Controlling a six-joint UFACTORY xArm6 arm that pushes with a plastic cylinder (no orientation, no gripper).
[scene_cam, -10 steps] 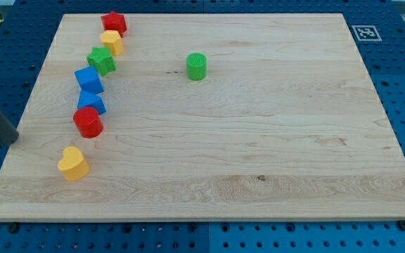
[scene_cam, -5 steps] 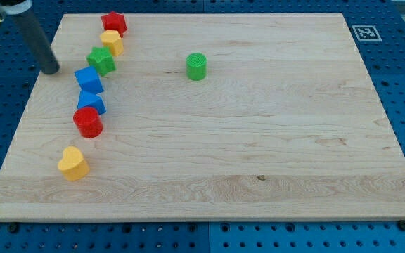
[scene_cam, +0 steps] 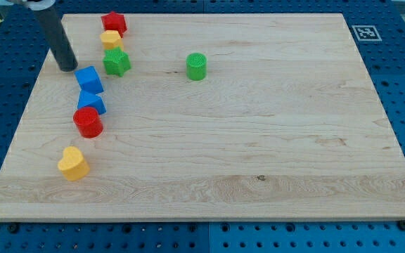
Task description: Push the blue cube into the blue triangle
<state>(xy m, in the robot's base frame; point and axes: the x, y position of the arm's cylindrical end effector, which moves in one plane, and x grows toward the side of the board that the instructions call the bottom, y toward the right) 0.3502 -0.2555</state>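
Note:
The blue cube (scene_cam: 88, 79) sits near the board's left side. The blue triangle (scene_cam: 91, 102) lies just below it, touching or nearly touching. My tip (scene_cam: 67, 67) is on the board just up and left of the blue cube, a small gap apart. A red cylinder (scene_cam: 88, 122) sits right below the blue triangle, against it.
A green star (scene_cam: 117, 62) lies right of my tip, with a yellow block (scene_cam: 110, 39) and a red star (scene_cam: 113, 22) above it. A green cylinder (scene_cam: 197, 67) stands near the top centre. A yellow heart (scene_cam: 72, 163) lies at the lower left. The wooden board (scene_cam: 259, 140) has blue pegboard around it.
My tip moved from off the board's left edge up and right to beside the blue cube. The green star shifted right, away from the blue cube.

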